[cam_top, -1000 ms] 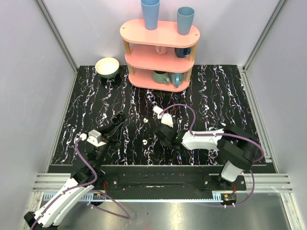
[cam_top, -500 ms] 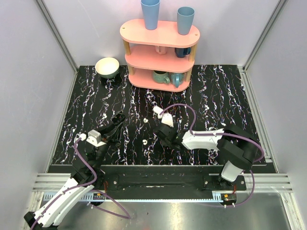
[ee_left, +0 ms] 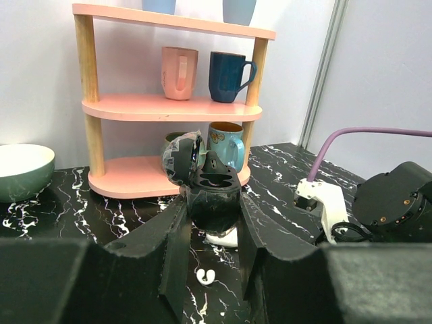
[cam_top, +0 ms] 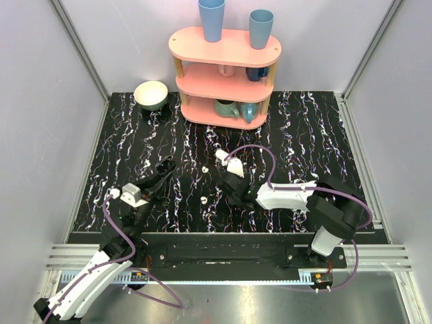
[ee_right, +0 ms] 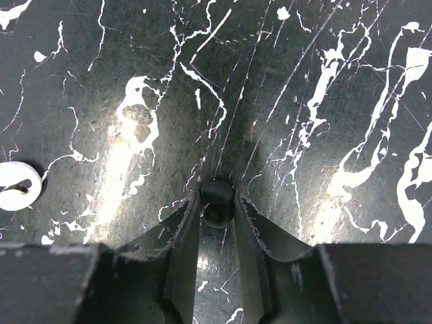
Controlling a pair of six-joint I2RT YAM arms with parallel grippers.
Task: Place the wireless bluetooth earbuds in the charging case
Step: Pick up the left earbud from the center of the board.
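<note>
Two sockets, seemingly empty, face up in the dark case [ee_left: 212,196], its long axis 9-to-3 and lid [ee_left: 181,156] tipped open toward 10 o'clock, clamped in the left gripper [ee_left: 212,226], with a white earbud [ee_left: 204,275] at 6 o'clock on the table [ee_left: 101,216], while the right gripper [ee_right: 217,210] pinches a dark lump [ee_right: 217,197].

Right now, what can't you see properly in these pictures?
1. Right wrist: white piece, cut off by the left edge.
2. Right wrist: dark lump between the right fingers, too dark to name.
3. Left wrist: white thing, half hidden behind the case.
</note>
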